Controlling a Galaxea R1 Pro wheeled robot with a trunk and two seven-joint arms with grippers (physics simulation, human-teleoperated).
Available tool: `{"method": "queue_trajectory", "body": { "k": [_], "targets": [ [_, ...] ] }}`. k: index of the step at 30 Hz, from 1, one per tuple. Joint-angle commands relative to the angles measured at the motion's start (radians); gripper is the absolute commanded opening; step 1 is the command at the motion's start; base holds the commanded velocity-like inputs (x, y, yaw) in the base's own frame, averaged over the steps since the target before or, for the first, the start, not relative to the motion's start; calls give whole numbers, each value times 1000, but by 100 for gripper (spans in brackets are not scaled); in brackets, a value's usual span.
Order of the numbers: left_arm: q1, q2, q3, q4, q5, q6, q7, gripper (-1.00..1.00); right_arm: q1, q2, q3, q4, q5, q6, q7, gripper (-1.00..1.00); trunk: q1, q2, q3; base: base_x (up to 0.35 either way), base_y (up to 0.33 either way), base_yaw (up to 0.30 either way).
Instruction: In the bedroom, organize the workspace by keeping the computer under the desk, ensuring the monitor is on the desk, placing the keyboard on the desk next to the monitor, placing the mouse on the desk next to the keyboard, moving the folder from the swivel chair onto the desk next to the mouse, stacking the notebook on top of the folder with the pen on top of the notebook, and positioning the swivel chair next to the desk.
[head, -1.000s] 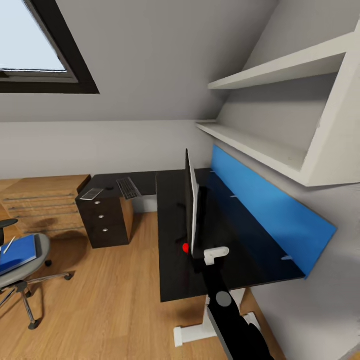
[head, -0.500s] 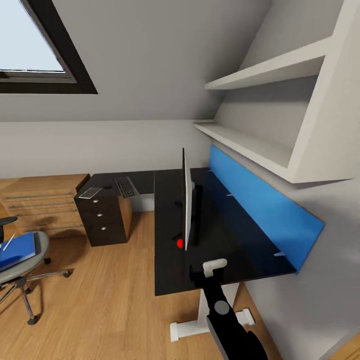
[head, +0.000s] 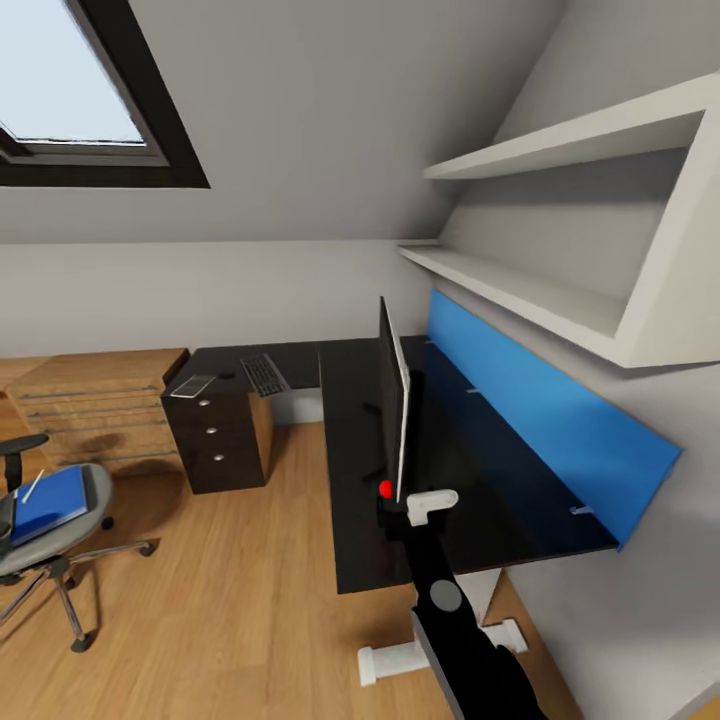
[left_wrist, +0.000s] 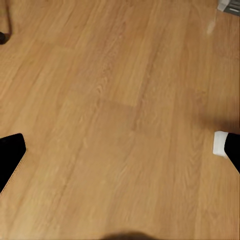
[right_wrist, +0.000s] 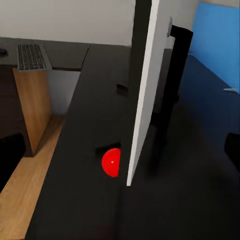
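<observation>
Between the earlier frames and this one the whole head view had swung, a camera shift; the right gripper (head: 412, 512) had come close again to the near edge of the large flat monitor (head: 392, 405), black-fronted and light-grey-backed, which stood upright and edge-on on the glossy black L-shaped desk (head: 350, 545). Its fingers looked spread and held nothing, hovering just short of the screen. The left gripper (left_wrist: 120, 150), fingers wide apart and empty, hung over wooden floor (left_wrist: 110, 100). The slim dark keyboard (head: 264, 374) lay on the far wing, well apart from the monitor. The bright-blue folder (head: 50, 500) rested on the grey swivel chair (head: 60, 530). A careless push could topple the thin-standed screen.
</observation>
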Motion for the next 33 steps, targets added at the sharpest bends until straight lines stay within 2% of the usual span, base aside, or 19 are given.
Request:
{"method": "queue_trajectory", "body": {
  "k": [1, 6, 15, 33],
  "targets": [
    [0, 0, -8, -1, 7, -2, 2, 100, -1, 0, 2, -4, 10, -5, -6, 100, 1, -2, -2, 163, 226, 0],
    [0, 0, -9, -1, 7, -2, 2, 100, -1, 0, 2, -10, 10, -49, -14, 100, 1, -2, -2, 165, 146, 0],
    [0, 0, -9, -1, 6, -2, 2, 100, -1, -1, -2, -28, 12, -61, -39, 100, 1, -2, -2, 48, 19, 0],
    [0, -1, -9, -1, 6, -2, 1, 100, -1, -4, -9, -31, 13, -100, -89, 100, 1, -2, -2, 175, 0, 0]
  ]
}}
